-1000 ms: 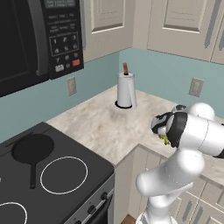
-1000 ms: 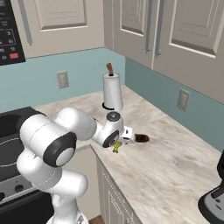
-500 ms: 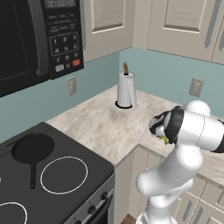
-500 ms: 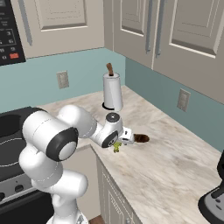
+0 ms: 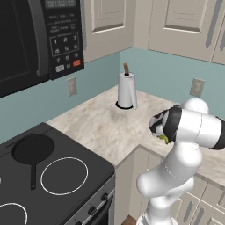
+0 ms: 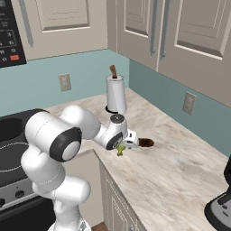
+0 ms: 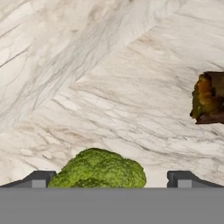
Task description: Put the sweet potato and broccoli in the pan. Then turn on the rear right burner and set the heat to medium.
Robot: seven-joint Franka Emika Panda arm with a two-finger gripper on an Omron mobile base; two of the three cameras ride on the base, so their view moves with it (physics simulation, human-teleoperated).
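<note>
Directly below my gripper [image 7: 111, 178] lies the broccoli [image 7: 99, 169], one yellow-green knobbly lump on the marble counter [image 7: 87, 87], sitting between my two spread fingertips [image 7: 40, 178], which stand wide apart and grasp nothing. Just off to one side of my gripper, apart from the broccoli, rests one sweet potato [image 6: 146, 142], a reddish-brown lump on the same counter. Nothing lies between the two vegetables but bare marble. Farther behind my gripper, toward the wall, one paper towel roll [image 6: 116, 94] stands upright on its holder. My arm [image 6: 85, 131] is bent at the elbow and reaches out low over the counter's edge, with the hand pointing down at the broccoli. Well away from my gripper, across the counter, one black pan [image 5: 32, 150] sits on the cooktop [image 5: 66, 176] with its long handle pointing toward the front edge.
</note>
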